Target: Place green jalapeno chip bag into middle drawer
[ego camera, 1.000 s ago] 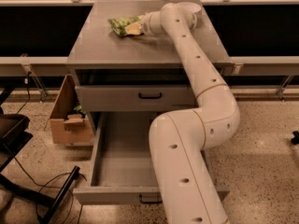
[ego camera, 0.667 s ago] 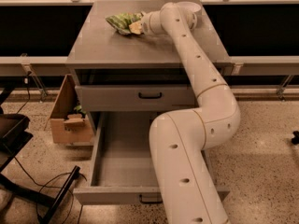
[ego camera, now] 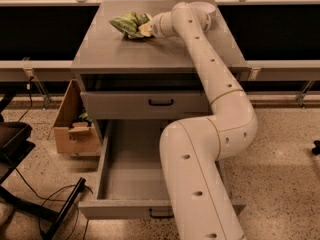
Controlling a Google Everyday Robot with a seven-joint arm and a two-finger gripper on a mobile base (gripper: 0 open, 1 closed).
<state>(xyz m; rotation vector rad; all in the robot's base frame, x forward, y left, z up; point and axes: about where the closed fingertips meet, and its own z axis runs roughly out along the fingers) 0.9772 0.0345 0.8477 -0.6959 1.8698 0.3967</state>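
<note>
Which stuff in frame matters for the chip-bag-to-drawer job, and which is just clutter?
Job:
green jalapeno chip bag, on the cabinet top
gripper, at the bag's right end
middle drawer, pulled open

Lying about:
upper drawer front, closed
cardboard box, on the floor left of the cabinet
black stand leg

No legible text anywhere; print on green jalapeno chip bag (ego camera: 127, 23) unreadable; hand (ego camera: 145, 29) at bag.

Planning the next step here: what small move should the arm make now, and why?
Probably raise the green jalapeno chip bag a little off the cabinet top: the gripper is at one end of it, and the middle drawer already stands open below.
</note>
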